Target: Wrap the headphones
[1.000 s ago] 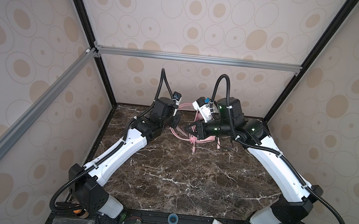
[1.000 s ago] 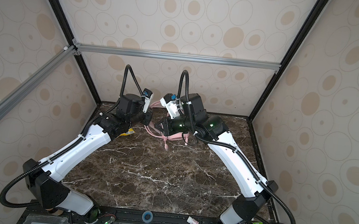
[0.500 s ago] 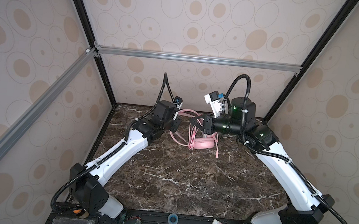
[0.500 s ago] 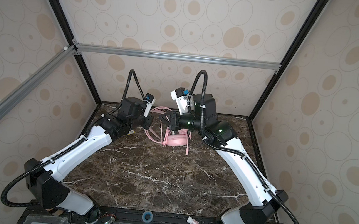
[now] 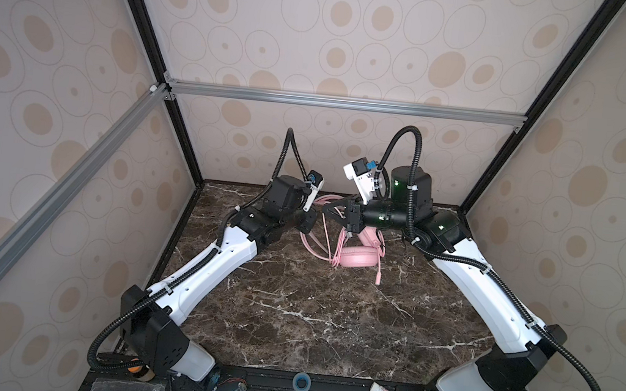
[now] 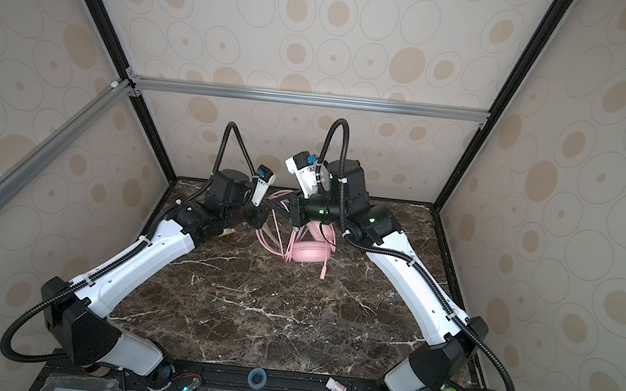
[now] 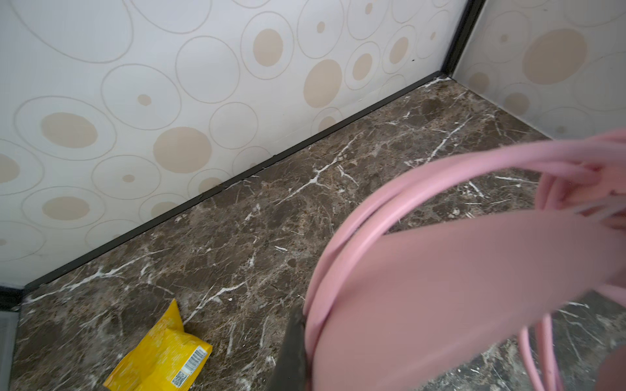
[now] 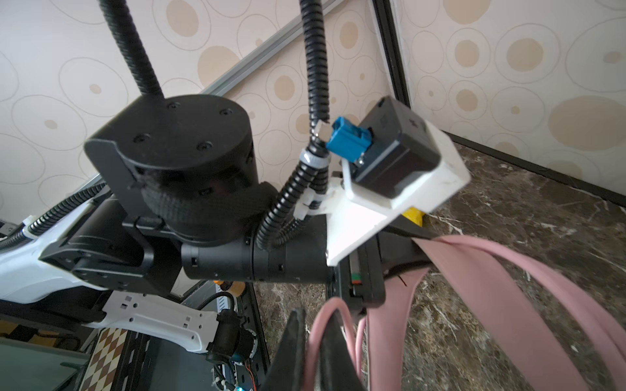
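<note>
The headphones [image 5: 356, 258] are held up above the marble tabletop [image 5: 310, 315] at the rear centre, between the two grippers. The left gripper [image 5: 309, 222] is clamped on the headband [image 7: 440, 287], with its fingers drawn together. The right gripper [image 8: 315, 362] is closed on a loop of the thin pink cable [image 8: 316, 325], which is held raised above the tabletop. A yellow packet [image 7: 162, 359] is seen lying near the rear wall, beside the left arm.

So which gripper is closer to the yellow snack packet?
Left. The left gripper is nearer to the packet; the right gripper is farther off, beyond it, over the headphones.
</note>
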You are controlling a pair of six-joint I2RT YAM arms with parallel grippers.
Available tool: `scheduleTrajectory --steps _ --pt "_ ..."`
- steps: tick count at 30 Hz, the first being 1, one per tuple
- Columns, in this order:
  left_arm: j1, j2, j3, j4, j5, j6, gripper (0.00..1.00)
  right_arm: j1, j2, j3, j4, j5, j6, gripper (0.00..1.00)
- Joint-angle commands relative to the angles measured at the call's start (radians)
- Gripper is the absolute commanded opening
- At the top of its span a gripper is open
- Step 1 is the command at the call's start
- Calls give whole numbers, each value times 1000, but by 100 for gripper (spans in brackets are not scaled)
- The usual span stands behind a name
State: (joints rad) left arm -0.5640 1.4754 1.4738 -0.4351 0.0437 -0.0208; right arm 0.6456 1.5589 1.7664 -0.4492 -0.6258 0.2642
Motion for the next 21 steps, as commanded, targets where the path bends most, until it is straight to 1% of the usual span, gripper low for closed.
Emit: scheduleTrajectory --steps 1,3,5,9,15,21 --pt "-5 -36 38 42 130 -8 0 -3 7 16 93 -73 -97 0" --pt "-5 -44 36 40 157 -7 0 -8 6 16 87 -76 -161 0" --pt "-5 -48 39 40 196 -2 0 -22 9 15 102 -105 -198 0" --pt "-5 -61 41 41 242 2 0 -49 19 15 156 -170 -218 0" --pt "-5 -78 50 44 298 11 0 -65 27 6 160 -191 -290 0" --pt "-5 -73 79 8 337 25 0 -71 33 11 204 -217 -313 0"
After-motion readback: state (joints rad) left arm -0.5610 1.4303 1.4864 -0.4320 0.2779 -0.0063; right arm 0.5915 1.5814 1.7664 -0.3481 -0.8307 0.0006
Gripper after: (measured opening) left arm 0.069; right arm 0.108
